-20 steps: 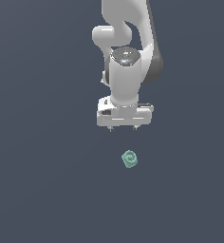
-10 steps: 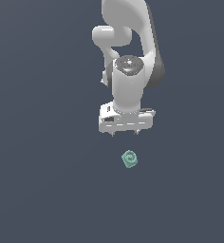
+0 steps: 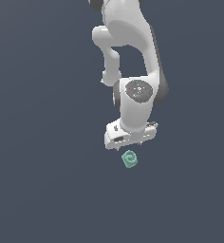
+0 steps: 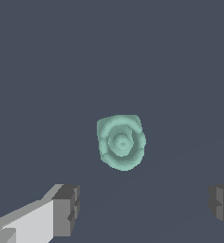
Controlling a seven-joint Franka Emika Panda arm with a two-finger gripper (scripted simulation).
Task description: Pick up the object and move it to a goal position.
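Plain dark slate desk (image 3: 42, 142) fills both views, with no goal marker that I can see. On it lies the object (image 3: 129, 159), a small teal blocky piece with its spiral ring facing up, untouched. Just beside it, toward the top of the exterior view, I have the tool (image 3: 131, 144), its fingers (image 4: 65, 209) spread wide and pinching nothing; the wrist view shows the piece ahead of the gap, not yet between the pads. My assessment: approach nearly done; final descent, grasp, lift and transfer all remain.
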